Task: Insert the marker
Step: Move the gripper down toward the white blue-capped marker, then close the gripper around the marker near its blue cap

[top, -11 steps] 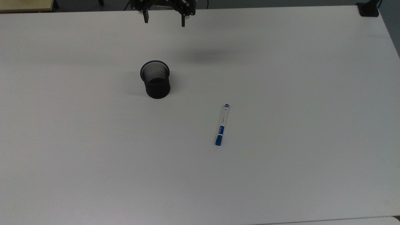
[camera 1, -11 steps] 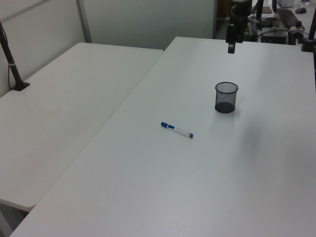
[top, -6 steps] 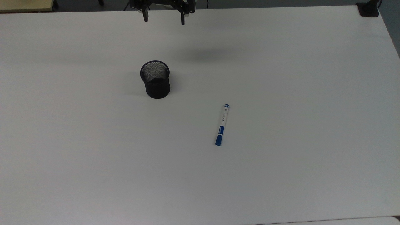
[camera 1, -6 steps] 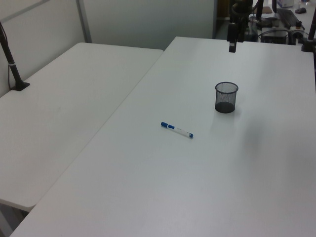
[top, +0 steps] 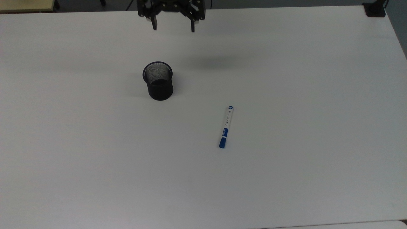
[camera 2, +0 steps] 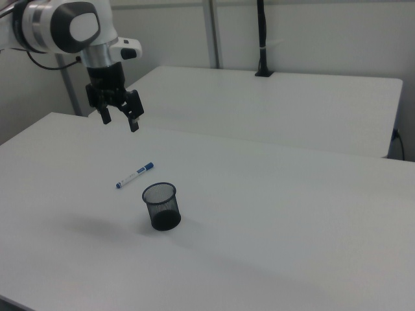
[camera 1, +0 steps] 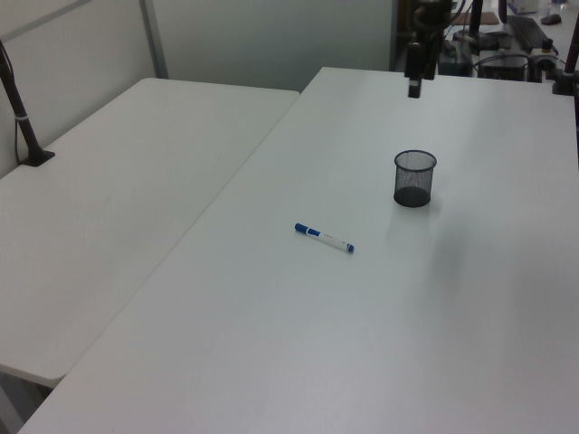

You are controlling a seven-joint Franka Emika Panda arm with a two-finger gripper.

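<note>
The gripper has shifted in the last half second: in the top view it has slid a little toward the cup and the marker, and in the left view it has moved to the left view's left while staying high above the worktop. Its fingers are spread wide with nothing between them. Nothing else has changed. The marker lies flat on the worktop exactly where it was, well apart from the cup, its capped end pointing away from the cup and its small blue tip on the nearer side. The cup stands upright, its mouth unobstructed and nothing visible inside. The move looks like the start of the reach for the pickup, so the task is barely begun. The gripper is well short of the marker and high over the worktop beyond the cup, so a long traverse and descent probably remain.
</note>
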